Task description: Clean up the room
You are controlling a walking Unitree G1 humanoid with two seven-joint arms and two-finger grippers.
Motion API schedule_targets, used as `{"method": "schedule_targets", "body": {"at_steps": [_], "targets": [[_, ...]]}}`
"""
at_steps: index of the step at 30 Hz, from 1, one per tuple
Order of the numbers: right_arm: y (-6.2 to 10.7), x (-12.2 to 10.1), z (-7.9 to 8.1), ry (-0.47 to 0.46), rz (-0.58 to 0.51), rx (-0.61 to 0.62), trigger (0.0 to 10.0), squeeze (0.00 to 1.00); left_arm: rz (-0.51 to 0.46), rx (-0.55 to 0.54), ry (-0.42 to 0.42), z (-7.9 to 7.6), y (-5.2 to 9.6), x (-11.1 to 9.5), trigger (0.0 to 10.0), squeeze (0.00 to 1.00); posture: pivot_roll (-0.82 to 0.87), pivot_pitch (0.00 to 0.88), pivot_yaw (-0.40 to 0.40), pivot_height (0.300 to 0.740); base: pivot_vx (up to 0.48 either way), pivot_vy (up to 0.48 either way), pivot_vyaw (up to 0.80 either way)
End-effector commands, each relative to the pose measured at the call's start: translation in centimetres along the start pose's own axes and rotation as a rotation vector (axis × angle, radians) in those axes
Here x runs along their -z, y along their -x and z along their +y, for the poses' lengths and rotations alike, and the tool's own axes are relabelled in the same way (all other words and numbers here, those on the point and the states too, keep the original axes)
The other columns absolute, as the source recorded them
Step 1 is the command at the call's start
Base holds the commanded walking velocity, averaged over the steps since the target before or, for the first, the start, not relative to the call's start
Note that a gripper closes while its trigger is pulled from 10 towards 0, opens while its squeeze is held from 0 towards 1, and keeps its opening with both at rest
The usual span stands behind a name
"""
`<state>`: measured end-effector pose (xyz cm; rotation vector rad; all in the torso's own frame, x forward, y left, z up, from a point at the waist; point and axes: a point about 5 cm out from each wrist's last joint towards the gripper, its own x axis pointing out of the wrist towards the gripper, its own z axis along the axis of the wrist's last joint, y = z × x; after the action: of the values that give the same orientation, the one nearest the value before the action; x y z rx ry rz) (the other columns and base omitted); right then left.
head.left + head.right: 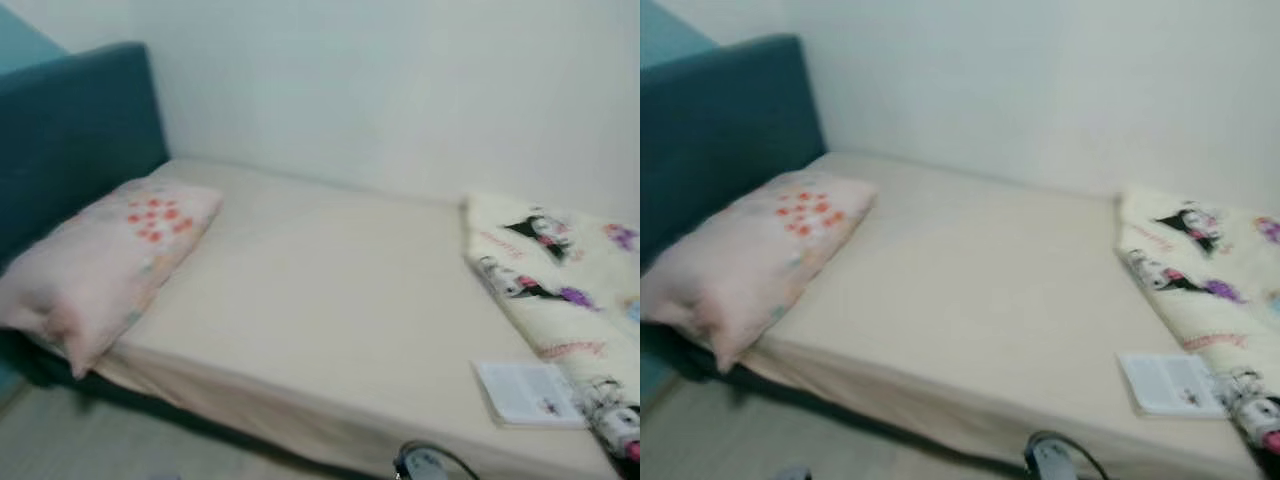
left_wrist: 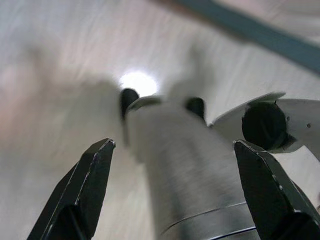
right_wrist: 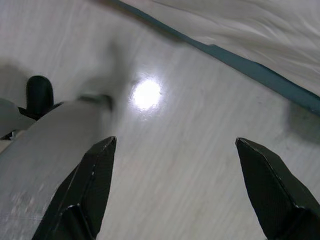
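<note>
Bed (image 1: 330, 300): cream sheet, runs from far left to near right; near edge overhangs a dark teal base. Near right corner cut off by the frame.
Headboard (image 1: 70, 130): teal, upright at the far left end of the bed; its left part cut off.
Pillow (image 1: 105, 260): pale pink with a cluster of red-orange spots, lying on the left end of the bed against the headboard; its near end hangs slightly past the mattress edge. Soft focus, print detail hard to make out.
Blanket (image 1: 560, 290): cream, printed with cartoon figures in black, pink and purple, lying along the right end of the bed; cut off at the right edge.
Book (image 1: 528, 393): white, text on the cover too blurred to read, flat on the sheet near the bed's near edge, touching the blanket's left edge.
Wall (image 1: 400, 90): plain white, behind the bed.
Floor (image 3: 190, 165): pale wood-look boards with a bright glare spot; teal bed base crosses the right wrist view's far part.
Left gripper (image 2: 177, 190): hangs above the floor, fingers spread wide, nothing between them; a silver robot limb (image 2: 185, 170) lies past the fingers, blurred.
Right gripper (image 3: 180, 190): hangs above the floor near the bed base, fingers spread wide, holding nothing.
Dark round object (image 1: 432, 462): at the bottom edge below the bed, cut off; cannot tell what it is.
</note>
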<state>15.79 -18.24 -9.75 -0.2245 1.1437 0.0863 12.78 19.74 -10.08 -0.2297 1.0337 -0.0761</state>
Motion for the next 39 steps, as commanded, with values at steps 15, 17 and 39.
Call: {"method": "schedule_targets", "body": {"at_steps": [15, 17, 39], "targets": [[0.0, -0.1, -0.3, 0.014, 0.004, 0.016, 10.0, 0.0, -0.04, 0.04, -0.002, -0.6, -0.3, -1.0, 10.0, 0.0, -0.03, 0.0, -0.051, 0.74, 0.0, -0.48, 0.0], [0.0, 0.0, -0.3, 0.013, 0.005, 0.016, 10.0, 0.0, -0.06, 0.053, -0.004, -0.7, -0.4, -1.6, 10.0, 0.0, -0.03, 0.0, -0.051, 0.74, 0.0, -0.48, 0.0], [0.0, 0.1, -0.3, 0.008, 0.01, 0.014, 10.0, 0.0, -0.206, 0.127, -0.011, -2.1, -1.1, -6.0, 10.0, 0.0, -0.04, 0.0, -0.047, 0.74, 0.0, -0.458, 0.0]]}}
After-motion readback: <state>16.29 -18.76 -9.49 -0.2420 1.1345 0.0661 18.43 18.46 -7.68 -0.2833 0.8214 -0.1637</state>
